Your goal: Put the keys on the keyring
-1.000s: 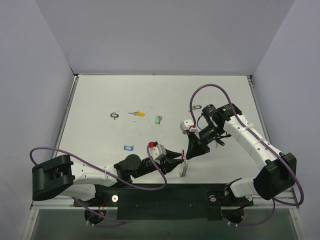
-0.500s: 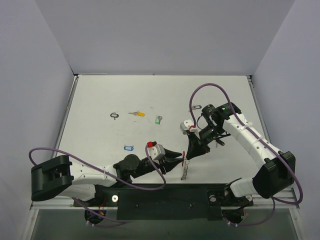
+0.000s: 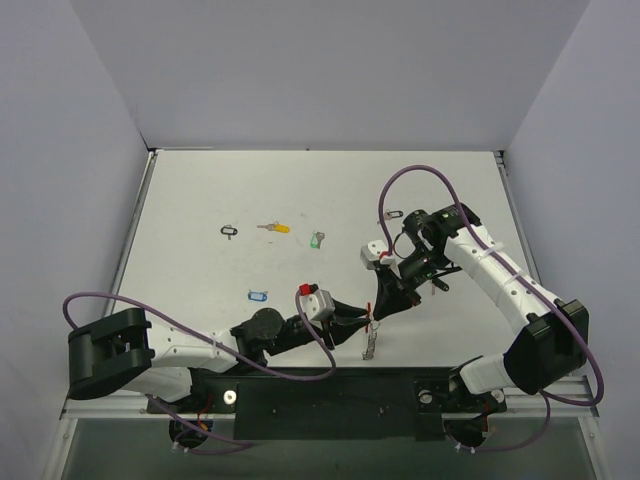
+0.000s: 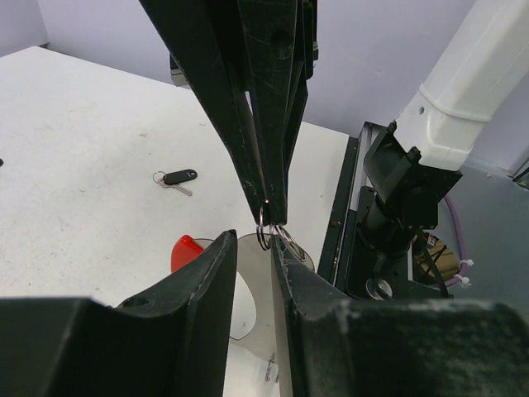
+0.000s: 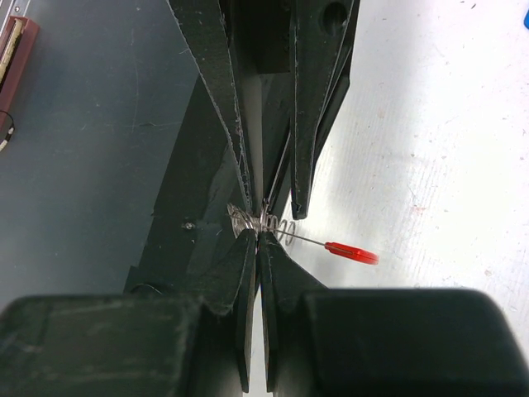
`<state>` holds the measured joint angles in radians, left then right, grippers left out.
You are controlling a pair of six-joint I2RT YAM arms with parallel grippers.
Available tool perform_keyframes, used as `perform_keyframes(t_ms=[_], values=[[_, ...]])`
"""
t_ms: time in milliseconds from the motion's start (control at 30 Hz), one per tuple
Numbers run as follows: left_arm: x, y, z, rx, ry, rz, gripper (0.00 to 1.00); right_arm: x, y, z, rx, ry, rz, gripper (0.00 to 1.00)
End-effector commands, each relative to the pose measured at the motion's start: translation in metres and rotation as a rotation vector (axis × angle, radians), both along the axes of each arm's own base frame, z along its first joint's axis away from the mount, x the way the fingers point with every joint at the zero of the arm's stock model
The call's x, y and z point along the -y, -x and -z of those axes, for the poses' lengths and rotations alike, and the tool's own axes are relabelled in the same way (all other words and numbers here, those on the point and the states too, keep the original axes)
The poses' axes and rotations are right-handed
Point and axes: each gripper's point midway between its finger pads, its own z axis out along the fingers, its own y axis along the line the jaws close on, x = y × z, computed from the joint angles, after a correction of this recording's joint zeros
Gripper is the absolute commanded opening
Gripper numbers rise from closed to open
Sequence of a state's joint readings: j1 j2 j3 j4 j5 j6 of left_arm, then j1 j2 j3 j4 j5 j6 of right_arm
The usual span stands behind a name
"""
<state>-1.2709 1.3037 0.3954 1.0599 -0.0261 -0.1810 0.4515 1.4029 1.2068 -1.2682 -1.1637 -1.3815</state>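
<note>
The keyring hangs between both grippers well above the table's near edge: silver loops (image 5: 248, 220) with a thin wire to a red tag (image 5: 351, 251). Its silver part dangles below in the top view (image 3: 370, 342). My right gripper (image 5: 258, 240) is shut on the silver loops and points down at them (image 3: 378, 312). My left gripper (image 4: 254, 244) reaches in from the left (image 3: 364, 322), its jaws a narrow gap apart on either side of a loop (image 4: 266, 231). The red band (image 4: 186, 248) shows beside its left finger. Keys lie on the table: black-tagged (image 3: 229, 231), yellow (image 3: 273, 228), green (image 3: 317, 240), blue (image 3: 257, 296).
Another black-tagged key (image 3: 391, 214) lies behind the right arm and also shows in the left wrist view (image 4: 178, 177). The right arm's base (image 4: 405, 207) and the black rail (image 3: 330, 395) at the table's near edge are below the grippers. Purple cables loop over both arms.
My left gripper has crept a little to the right, closer around the keyring. The right gripper keeps its hold in about the same place. The loose keys have not moved.
</note>
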Motion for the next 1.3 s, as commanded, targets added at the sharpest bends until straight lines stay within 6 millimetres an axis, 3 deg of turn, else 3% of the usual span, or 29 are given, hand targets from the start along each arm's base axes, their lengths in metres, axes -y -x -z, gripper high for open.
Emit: perform_keyframes(t_ms=[0, 533, 1267], values=[[0.0082, 0.0035, -0.0376, 0.023, 0.114, 0.025, 0.32, -0.0045, 0.006, -0.0171, -0.038, -0.054, -0.004, 0.0], [0.0098, 0.0032, -0.0382, 0.02, 0.113, 0.026, 0.21, -0.0039, 0.0077, -0.0182, -0.038, -0.058, -0.016, 0.0], [0.0055, -0.0001, -0.0438, 0.021, 0.129, 0.002, 0.18, -0.0034, 0.0089, -0.0185, -0.045, -0.058, -0.023, 0.0]])
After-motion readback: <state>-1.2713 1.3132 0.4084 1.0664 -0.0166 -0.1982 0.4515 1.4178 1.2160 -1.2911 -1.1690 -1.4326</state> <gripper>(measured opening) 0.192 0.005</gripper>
